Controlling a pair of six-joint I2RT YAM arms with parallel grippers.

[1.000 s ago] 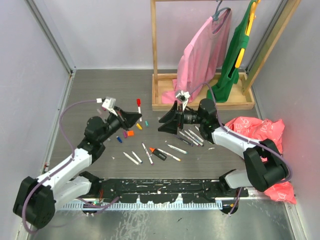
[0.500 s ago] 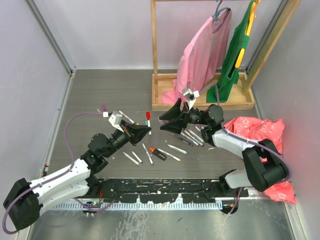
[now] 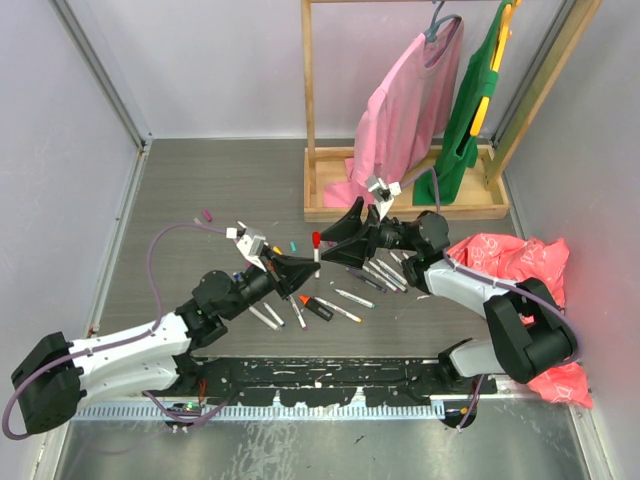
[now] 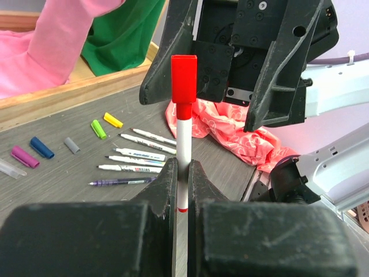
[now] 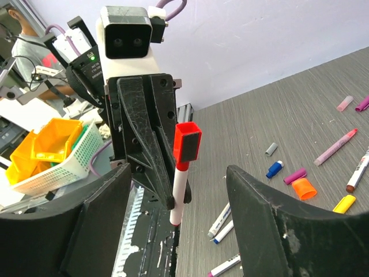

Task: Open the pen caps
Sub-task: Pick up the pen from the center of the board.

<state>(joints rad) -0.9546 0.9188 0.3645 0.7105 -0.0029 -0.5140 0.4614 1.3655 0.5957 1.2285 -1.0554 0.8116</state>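
Left gripper (image 4: 183, 168) clamped on upright pen (image 4: 183, 135); right gripper (image 3: 335, 237) jaws apart
Slim, smooth white barrel; boxy glossy red cap (image 4: 184, 78) on top, near the right jaws; grey grained table (image 3: 200, 180) below

Two shirts (image 3: 405, 110) — one red-capped pen (image 3: 317, 256)

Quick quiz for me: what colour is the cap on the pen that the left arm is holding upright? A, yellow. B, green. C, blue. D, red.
D: the cap on top of the white pen, which is clamped upright between the left fingers, is plainly red in both wrist views.
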